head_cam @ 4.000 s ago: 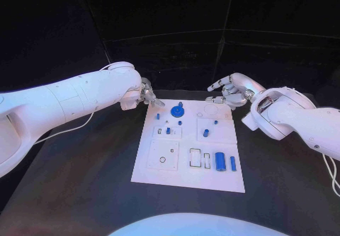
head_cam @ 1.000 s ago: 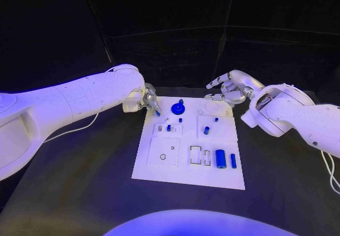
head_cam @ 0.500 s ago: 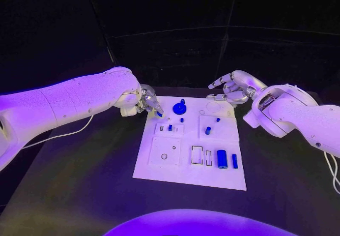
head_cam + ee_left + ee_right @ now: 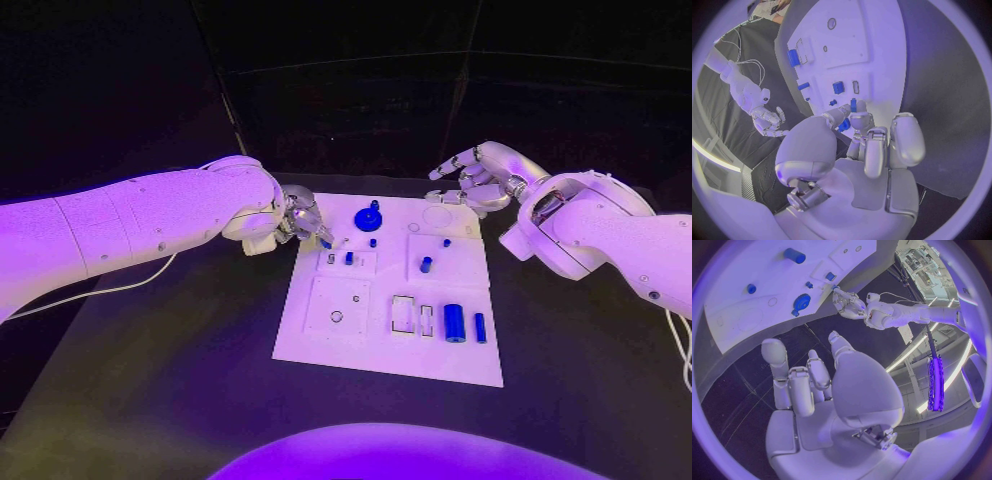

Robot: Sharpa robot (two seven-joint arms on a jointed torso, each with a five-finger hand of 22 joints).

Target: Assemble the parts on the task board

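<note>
Task board [image 4: 378, 345] edges flanked by both hands.

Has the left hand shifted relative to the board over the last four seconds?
Yes. The left hand has crept from off the task board's far-left corner onto its edge.

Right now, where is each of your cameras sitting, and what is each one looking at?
Head view: from the robot's head, looking down on the white rectangular task board; both white arms show.
Left wrist view: behind the left hand, facing the board and its blue parts.
Right wrist view: behind the right hand, facing the board's far end.
Shared: the round blue gear-like part shows in the head and right wrist views.
</note>
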